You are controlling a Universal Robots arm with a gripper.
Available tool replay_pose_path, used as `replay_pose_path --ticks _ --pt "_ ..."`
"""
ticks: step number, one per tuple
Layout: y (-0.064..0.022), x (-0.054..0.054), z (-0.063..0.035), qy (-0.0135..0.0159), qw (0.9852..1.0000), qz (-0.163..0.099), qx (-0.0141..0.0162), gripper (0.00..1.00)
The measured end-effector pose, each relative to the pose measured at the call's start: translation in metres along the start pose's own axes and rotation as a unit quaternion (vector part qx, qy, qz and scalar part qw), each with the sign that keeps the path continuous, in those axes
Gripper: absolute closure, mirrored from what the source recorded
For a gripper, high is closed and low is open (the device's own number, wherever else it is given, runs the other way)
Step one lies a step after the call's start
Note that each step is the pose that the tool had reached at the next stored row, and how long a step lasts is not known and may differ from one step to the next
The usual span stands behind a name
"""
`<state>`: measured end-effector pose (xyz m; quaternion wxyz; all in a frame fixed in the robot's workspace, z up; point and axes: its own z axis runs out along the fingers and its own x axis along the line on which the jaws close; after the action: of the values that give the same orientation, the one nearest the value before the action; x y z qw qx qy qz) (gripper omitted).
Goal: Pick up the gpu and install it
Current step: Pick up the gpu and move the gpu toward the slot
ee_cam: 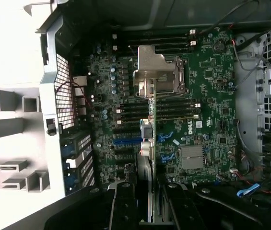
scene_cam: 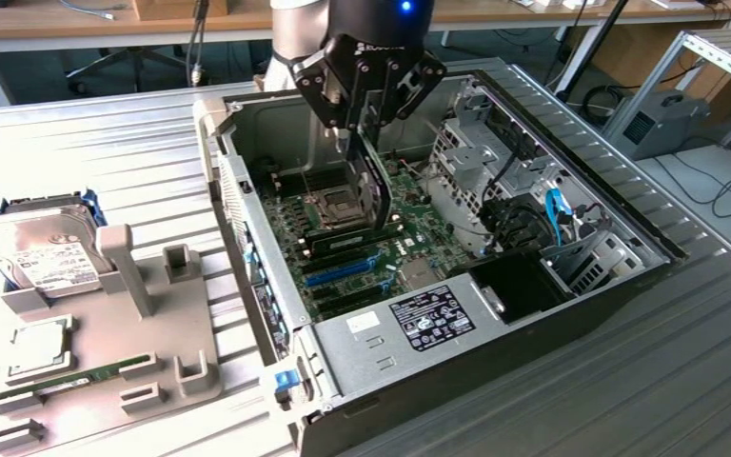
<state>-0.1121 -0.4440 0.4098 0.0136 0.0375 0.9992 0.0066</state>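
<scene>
Soft, even light is spread over the exterior view, and the ribbed metal desk (scene_cam: 111, 143) is washed pale by it. The inside of the computer case (scene_cam: 245, 190) is left in shadow. In the wrist view the desk is blown out to white, the motherboard (ee_cam: 207, 110) is dimly lit, the bracket of the gpu (ee_cam: 150, 72) is brightly caught, and the fingers (ee_cam: 125, 206) are rendered almost black.

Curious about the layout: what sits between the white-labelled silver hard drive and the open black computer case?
In the exterior view, grey plastic upright posts of a parts holder stand there, on the ribbed metal table.
</scene>
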Motion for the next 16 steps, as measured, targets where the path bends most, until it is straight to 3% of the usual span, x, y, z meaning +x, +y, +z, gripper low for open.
replay_pose_path --ticks 16 --pt "0.0034 -0.016 0.0055 -0.0002 1.0000 0.000 0.0021 0.74"
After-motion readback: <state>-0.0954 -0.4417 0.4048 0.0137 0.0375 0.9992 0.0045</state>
